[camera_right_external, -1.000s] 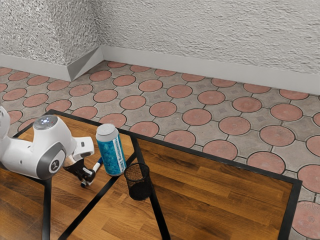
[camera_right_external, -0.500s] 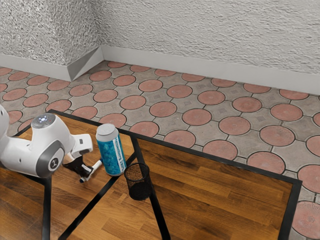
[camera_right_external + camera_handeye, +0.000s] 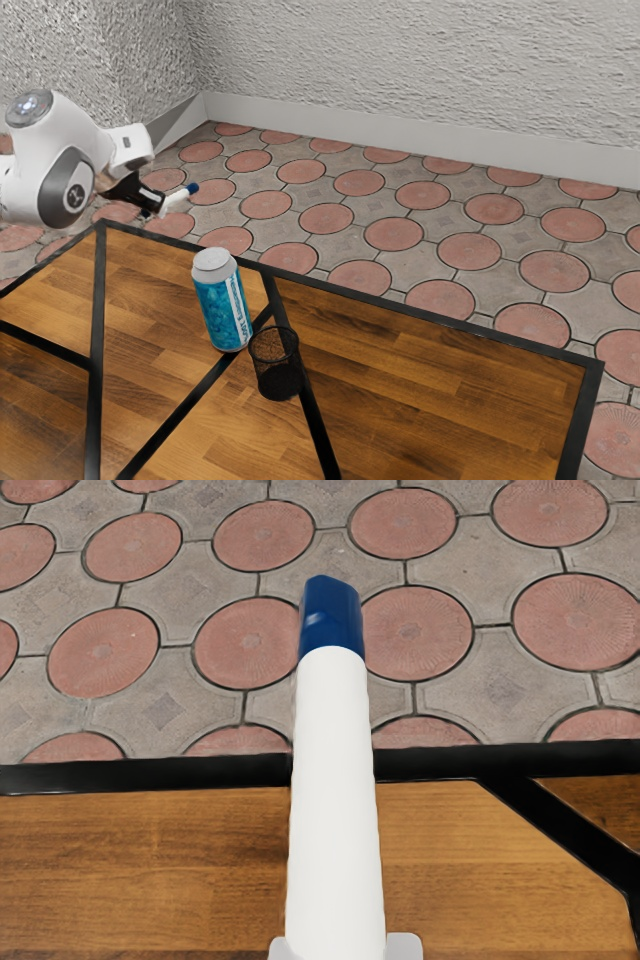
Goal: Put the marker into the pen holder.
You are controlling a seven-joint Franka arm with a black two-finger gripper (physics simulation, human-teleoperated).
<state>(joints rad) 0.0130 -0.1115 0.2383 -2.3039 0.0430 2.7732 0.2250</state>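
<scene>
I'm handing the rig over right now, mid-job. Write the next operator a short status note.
Hand: shut on the marker, raised; the blue end points away from it.
Pen holder: standing on the table, close beside the blue can.
Done: marker grasped and lifted.
Left: bring it over the pen holder, turn it upright, lower, release. The can looks easy to bump.
</scene>
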